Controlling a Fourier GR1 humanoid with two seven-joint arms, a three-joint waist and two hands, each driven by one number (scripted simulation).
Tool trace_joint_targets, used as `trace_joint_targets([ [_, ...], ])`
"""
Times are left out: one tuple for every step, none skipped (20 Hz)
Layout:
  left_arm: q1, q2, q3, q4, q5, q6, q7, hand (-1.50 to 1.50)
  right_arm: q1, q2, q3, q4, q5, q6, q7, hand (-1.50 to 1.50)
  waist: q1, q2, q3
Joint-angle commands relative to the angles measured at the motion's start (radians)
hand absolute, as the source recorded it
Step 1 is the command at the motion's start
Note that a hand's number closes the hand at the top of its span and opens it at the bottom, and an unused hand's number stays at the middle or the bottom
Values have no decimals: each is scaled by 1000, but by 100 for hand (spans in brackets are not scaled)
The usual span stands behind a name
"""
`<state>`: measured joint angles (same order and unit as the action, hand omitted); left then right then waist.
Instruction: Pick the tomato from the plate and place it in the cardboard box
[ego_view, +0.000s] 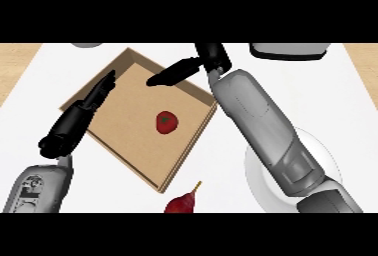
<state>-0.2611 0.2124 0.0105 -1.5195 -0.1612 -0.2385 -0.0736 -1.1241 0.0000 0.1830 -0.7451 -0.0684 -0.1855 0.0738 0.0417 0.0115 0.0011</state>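
The red tomato (167, 122) lies inside the open cardboard box (125, 131), near its right side. My right hand (186, 68) hovers over the box's far right corner with its fingers straight and nothing in them. The right forearm crosses a white plate (260, 186) at the lower right, and no tomato shows on that plate. Over the box's left edge my left hand (75, 122) rests open, fingers pointing up the counter.
A dark red pear-shaped fruit with a stem (182, 202) lies on the white counter just below the box. A grey-rimmed object (288, 49) sits at the far right edge, and another grey thing (88, 45) at the far left.
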Motion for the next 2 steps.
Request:
trace_joint_targets([
  [27, 34, 28, 2, 6, -18, -31, 0, -4, -9, -118, 99, -56, -15, -115, -150, -8, 0, -1],
  [-22, -12, -6, -14, -8, 9, 45, 0, 27, -17, -125, 120, -57, -2, -166, -150, -15, 0, -1],
])
